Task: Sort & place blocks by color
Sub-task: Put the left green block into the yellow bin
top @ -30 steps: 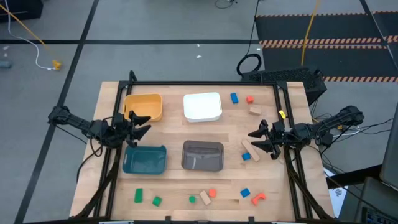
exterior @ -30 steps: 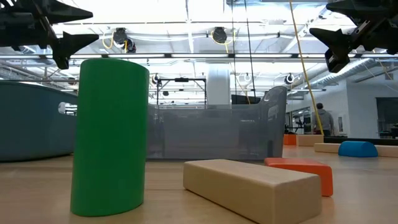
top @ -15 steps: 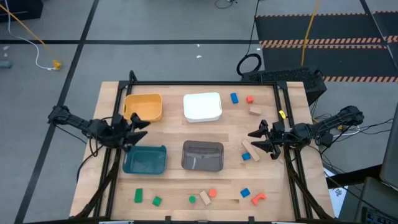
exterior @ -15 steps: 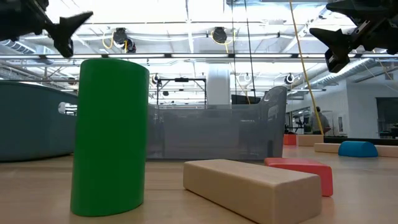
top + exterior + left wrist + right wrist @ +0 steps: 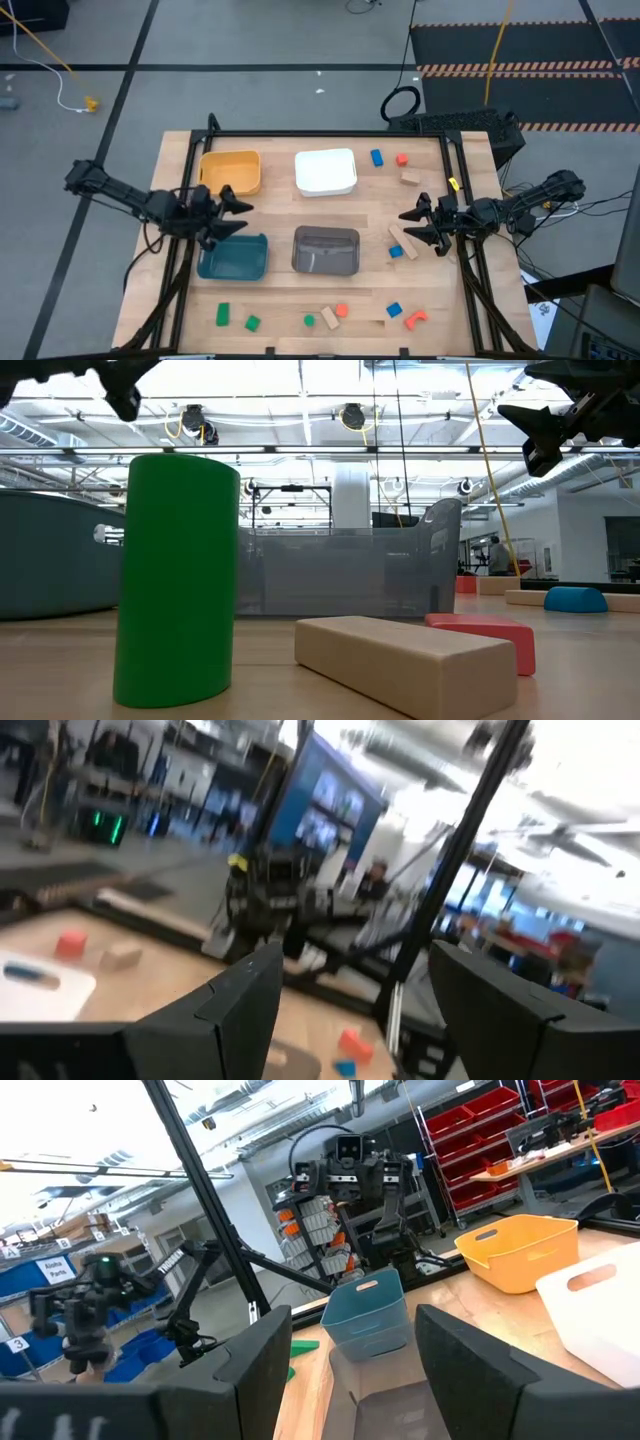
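Observation:
In the high view the blocks lie in two groups. A blue block (image 5: 376,157), a red-orange one (image 5: 401,159), a tan one (image 5: 410,178), a tan bar (image 5: 400,240) and a blue block (image 5: 396,252) lie on the table's right. Green (image 5: 222,315), tan (image 5: 328,317), blue (image 5: 394,311) and an orange arch (image 5: 416,319) lie along the near edge. My left gripper (image 5: 242,218) hangs open above the teal bin's far edge. My right gripper (image 5: 404,225) hangs open just right of the tan bar. Both touch nothing.
A yellow bin (image 5: 232,172), a white bin (image 5: 326,172), a teal bin (image 5: 233,256) and a grey bin (image 5: 326,250) stand mid-table. In the low view a green cylinder (image 5: 178,580) and a tan bar (image 5: 405,660) lie close in front. A black frame (image 5: 300,133) edges the table.
My left gripper has risen, leaving most of the low view at the top, and has shifted slightly toward the table's near edge and the teal bin, staying open. The right arm and the blocks have kept still.

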You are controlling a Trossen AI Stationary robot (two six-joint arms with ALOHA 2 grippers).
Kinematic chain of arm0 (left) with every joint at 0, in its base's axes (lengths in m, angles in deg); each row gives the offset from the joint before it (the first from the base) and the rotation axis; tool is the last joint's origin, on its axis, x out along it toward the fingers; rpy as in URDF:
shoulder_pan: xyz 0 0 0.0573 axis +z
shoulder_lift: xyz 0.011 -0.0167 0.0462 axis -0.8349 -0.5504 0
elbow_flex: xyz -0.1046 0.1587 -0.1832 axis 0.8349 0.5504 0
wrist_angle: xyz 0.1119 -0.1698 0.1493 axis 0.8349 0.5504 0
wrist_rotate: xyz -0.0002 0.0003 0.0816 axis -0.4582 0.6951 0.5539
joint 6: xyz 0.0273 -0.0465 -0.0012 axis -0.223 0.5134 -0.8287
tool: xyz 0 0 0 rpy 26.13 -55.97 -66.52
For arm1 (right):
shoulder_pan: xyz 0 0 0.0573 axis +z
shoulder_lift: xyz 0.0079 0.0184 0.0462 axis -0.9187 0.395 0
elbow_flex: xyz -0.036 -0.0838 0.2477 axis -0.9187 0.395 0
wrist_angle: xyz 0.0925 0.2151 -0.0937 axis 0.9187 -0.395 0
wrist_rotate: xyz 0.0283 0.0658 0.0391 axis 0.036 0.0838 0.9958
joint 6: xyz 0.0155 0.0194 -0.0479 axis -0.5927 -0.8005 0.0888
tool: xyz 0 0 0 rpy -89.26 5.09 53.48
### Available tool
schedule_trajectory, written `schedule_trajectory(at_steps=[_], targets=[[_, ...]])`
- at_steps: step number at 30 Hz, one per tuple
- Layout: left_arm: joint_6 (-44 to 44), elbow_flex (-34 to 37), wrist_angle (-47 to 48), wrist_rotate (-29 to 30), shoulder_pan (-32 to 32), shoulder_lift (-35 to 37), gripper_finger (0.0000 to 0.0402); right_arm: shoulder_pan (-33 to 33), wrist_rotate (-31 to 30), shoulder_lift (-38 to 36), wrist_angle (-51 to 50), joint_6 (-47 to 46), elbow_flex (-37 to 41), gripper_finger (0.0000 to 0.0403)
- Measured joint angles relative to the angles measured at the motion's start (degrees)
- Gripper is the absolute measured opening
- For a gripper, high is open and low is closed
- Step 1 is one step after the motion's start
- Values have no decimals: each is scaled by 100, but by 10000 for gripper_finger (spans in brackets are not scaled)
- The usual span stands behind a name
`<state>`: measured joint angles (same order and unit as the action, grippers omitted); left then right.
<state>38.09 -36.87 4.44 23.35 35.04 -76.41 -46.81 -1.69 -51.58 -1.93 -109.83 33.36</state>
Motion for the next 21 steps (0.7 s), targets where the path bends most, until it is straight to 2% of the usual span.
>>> schedule_trajectory(at_steps=[5,12,17,21], targets=[[789,-812,608,2,-94,-1172,250,0,-1,0,0,1,-2,208],[1202,-2112,1427,-2,-421,-2812,250,1,1,0,0,1,-2,208],[1701,-2891,2501,-4,-548,-3420,250,0,-1,-1,0,1,-2,208],[2241,-3169,3256,-2,-562,-3602,250,-1,0,0,0,1,0,208]])
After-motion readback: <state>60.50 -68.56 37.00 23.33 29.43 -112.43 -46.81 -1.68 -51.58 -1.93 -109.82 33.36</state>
